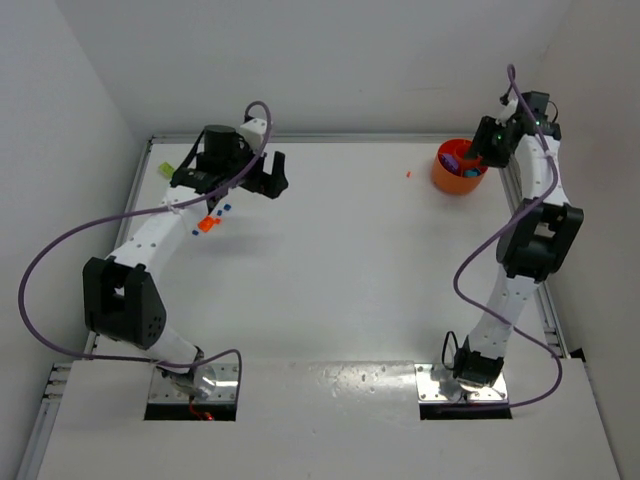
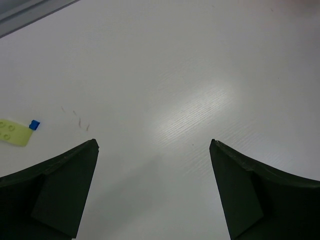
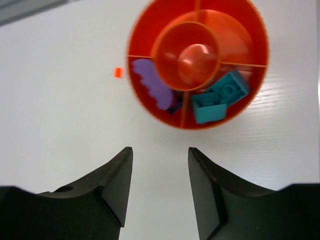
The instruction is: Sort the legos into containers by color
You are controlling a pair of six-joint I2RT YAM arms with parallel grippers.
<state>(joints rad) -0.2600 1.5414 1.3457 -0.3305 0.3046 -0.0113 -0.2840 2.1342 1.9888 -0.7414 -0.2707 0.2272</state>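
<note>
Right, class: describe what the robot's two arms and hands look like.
The left arm and right arm have white links and black joint housings, on metal base plates. A purple cable loops along each. The left hand and right hand are black, with two broad tapering fingers.

We looked down past the left pincer onto the white table. Its two dark fingers rose from the lower corners of the view, spread wide, with only bare table surface showing between their tips. Near the left edge of the view lay a flat yellow-green lego with round studs on top, partly cut off by the frame. A tiny blue lego sat right at its upper right corner, seemingly touching it. A few faint scratch marks showed just to their right. A grey strip ran along the table's edge in the upper left corner.
</note>
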